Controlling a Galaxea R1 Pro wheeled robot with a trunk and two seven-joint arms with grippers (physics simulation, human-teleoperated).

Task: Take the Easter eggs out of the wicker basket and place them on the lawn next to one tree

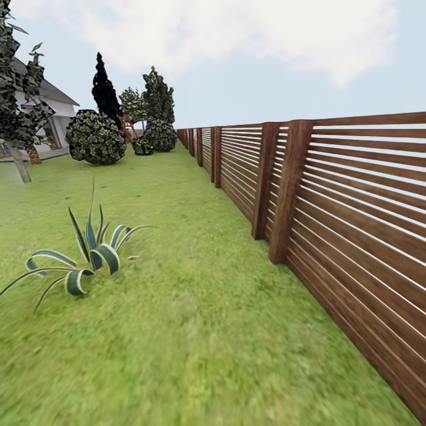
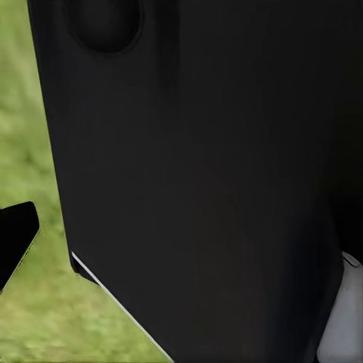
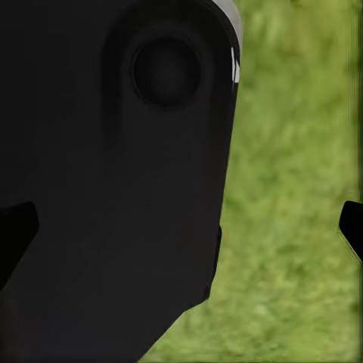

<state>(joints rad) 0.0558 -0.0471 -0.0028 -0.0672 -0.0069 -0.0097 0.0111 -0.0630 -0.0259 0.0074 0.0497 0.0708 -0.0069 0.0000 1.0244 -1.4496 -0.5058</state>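
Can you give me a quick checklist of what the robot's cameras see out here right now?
Surface: green lawn, flat, slightly mottled.
Job's things: nothing seen of eggs or basket; a tree with a bare trunk stands at the far left.
Clutter: a spiky striped plant on the grass.
Grippers: right wrist view shows dark fingertips wide apart over grass; left fingertip seen beside a dark body part, state unclear.
Cables: nothing seen.
Surroundings: brown slatted fence along the right, round bushes, a white house, cloudy sky.
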